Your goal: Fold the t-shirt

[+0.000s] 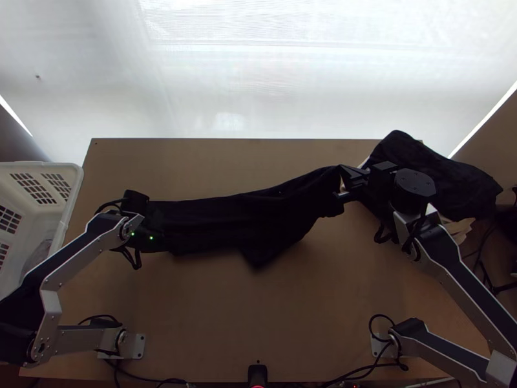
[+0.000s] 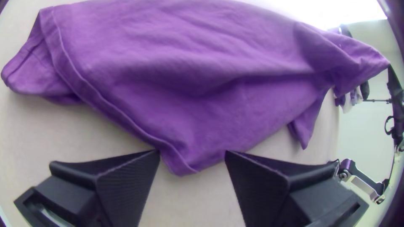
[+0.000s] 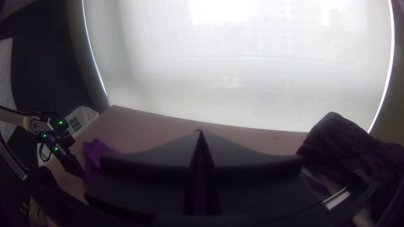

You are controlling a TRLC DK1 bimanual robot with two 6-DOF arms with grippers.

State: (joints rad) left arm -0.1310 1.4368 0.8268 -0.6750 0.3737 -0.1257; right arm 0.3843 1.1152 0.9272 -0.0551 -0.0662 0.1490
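The t-shirt point(image 1: 226, 223) looks dark in the top view and purple in the left wrist view, stretched across the table in a long, loosely bunched strip. My right gripper point(image 1: 344, 182) is shut on its right end, which is raised; in the right wrist view the tips of the right gripper point(image 3: 200, 132) are together, with purple cloth between the fingers. At the strip's other end is my left gripper point(image 1: 152, 238). Seen from its own wrist, the left gripper point(image 2: 192, 152) is open, and a hemmed corner of the t-shirt point(image 2: 185, 162) shows between its fingertips.
A heap of dark cloth point(image 1: 433, 174) lies at the table's back right corner, beside the right gripper, with something pale under its near edge. A white slatted basket point(image 1: 71, 194) stands at the left edge. Bare tabletop point(image 1: 258, 317) lies in front of the t-shirt.
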